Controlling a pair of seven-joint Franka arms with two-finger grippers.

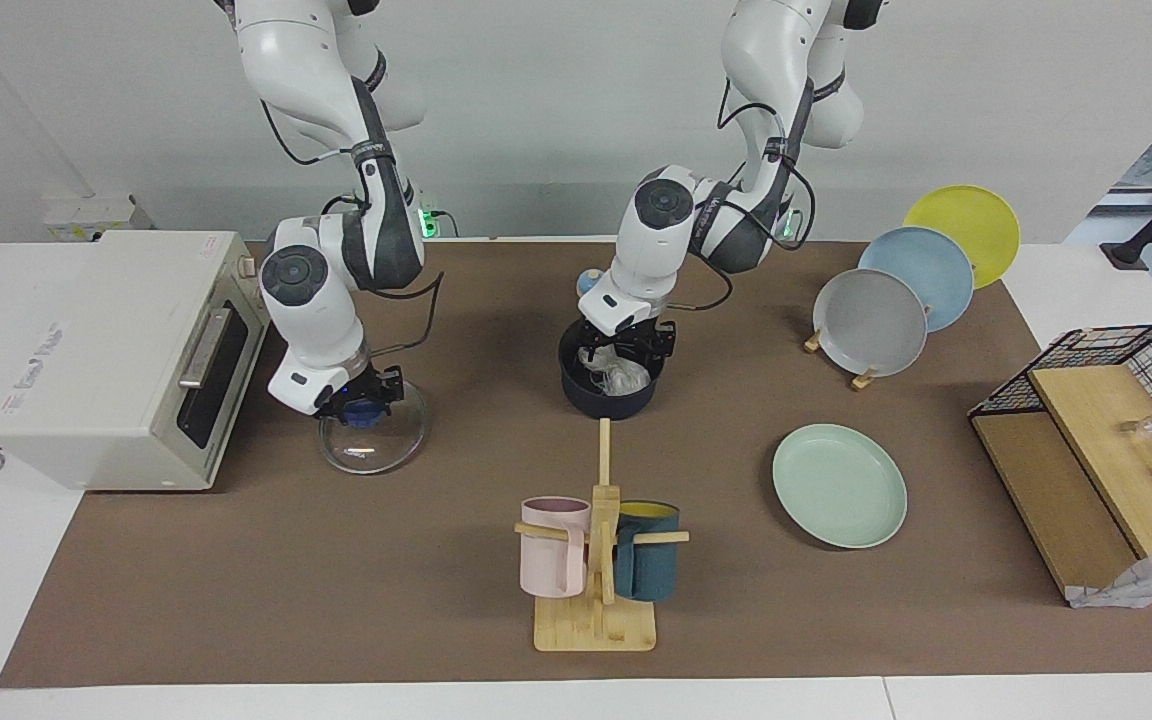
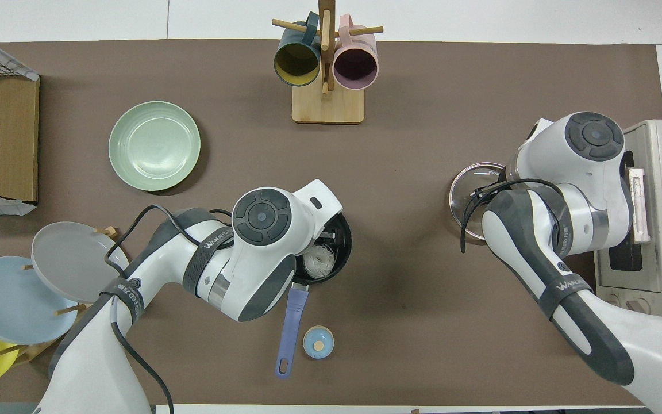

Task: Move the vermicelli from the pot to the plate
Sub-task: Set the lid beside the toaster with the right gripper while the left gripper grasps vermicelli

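Observation:
The dark navy pot stands mid-table, and its long blue handle points toward the robots. The whitish vermicelli lies inside it and also shows in the overhead view. My left gripper reaches down into the pot, right at the vermicelli. The mint-green plate lies empty toward the left arm's end, farther from the robots than the pot; it also shows from overhead. My right gripper is down at the blue knob of a glass lid lying on the table.
A mug rack with a pink and a teal mug stands farther from the robots than the pot. A toaster oven is at the right arm's end. Grey, light blue and yellow plates stand in a rack; a wire-and-wood shelf is at the left arm's end. A small blue round cap lies beside the handle.

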